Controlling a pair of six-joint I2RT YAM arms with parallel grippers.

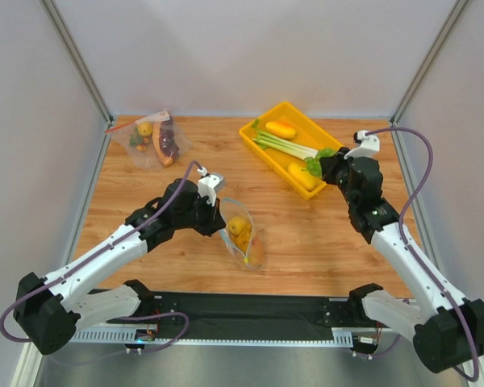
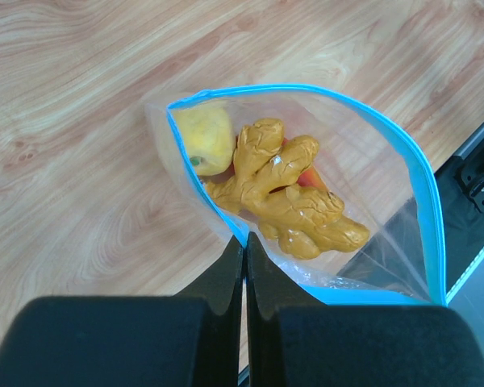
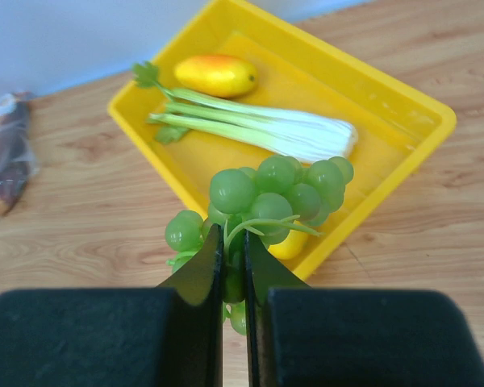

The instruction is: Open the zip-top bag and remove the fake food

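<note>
Zip-top bag [image 2: 371, 169]: clear, crinkly, blue-edged mouth gaping. It lies mid-tabletop [image 1: 306, 234], long axis near-to-far, mouth at the far end. Left gripper [image 2: 245, 242] is clamped on its rim. Contents: lumpy orange piece [image 2: 290, 201], round yellow piece [image 2: 203, 141]. Farther right, right gripper [image 3: 234, 250] pinches green grape bunch [image 3: 274, 193] over yellow tray [image 3: 403, 105] edge.

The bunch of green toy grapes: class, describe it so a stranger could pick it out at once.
Find the yellow plastic tray at the far right of the wooden table. Beside its near edge, the right gripper holds the bunch of green toy grapes. Unlike the long green-white leek in the tray, it is a cluster of round balls.
</note>
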